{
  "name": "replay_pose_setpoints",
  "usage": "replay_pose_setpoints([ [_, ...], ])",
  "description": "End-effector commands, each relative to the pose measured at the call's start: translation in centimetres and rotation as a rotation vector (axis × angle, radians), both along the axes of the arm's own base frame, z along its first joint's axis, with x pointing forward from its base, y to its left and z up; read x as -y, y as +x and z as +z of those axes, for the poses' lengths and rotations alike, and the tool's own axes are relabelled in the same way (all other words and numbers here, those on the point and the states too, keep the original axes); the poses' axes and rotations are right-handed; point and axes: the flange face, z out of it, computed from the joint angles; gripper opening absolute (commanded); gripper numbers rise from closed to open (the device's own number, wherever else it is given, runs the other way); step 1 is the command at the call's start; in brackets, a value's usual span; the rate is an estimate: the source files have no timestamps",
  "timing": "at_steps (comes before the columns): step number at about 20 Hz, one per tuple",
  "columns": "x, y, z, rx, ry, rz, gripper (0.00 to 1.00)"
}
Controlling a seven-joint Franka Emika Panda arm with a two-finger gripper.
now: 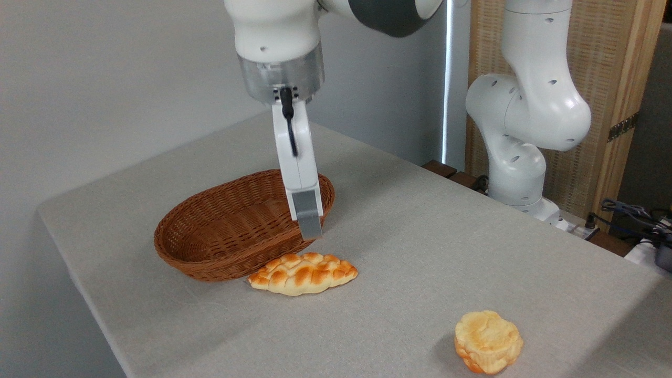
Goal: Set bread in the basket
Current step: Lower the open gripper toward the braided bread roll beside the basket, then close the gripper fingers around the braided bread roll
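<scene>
Lying on the grey tabletop [420, 226]: bread [303, 273], long axis running left to right, braided top facing up, outside the basket [231, 231] and touching or nearly touching its near outer wall at the left end.

Sitting just behind the bread: basket, upright, nothing visible inside it.

Hanging above the gap between basket rim and bread: gripper [310, 223], pointing downward, seen edge-on. Showing only one grey pad of the fingers [308, 212], the other hidden behind it; opening width cannot be told from this view. Holding nothing visibly; fingertips standing apart from the bread, well above it.

Resting well apart to the right, near the front edge: small round bun [488, 341], layered, yellow-orange.

Standing at the far right of the tabletop: arm base [525, 121], white, with cables [630, 212] trailing beside it.
</scene>
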Motion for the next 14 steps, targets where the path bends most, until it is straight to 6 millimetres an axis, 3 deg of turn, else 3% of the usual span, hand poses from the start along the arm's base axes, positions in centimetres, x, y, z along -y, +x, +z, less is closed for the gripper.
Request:
replay_pose_setpoints([
  [1, 0.0, -1.0, -2.8, -0.010, 0.020, -0.139, 1.00],
  [6, 0.1, -1.9, -6.8, -0.041, 0.044, -0.197, 1.00],
  [8, 1.9, -2.4, -8.3, -0.072, 0.072, -0.285, 1.00],
  [14, 4.3, -2.8, -12.0, -0.068, 0.126, -0.366, 1.00],
])
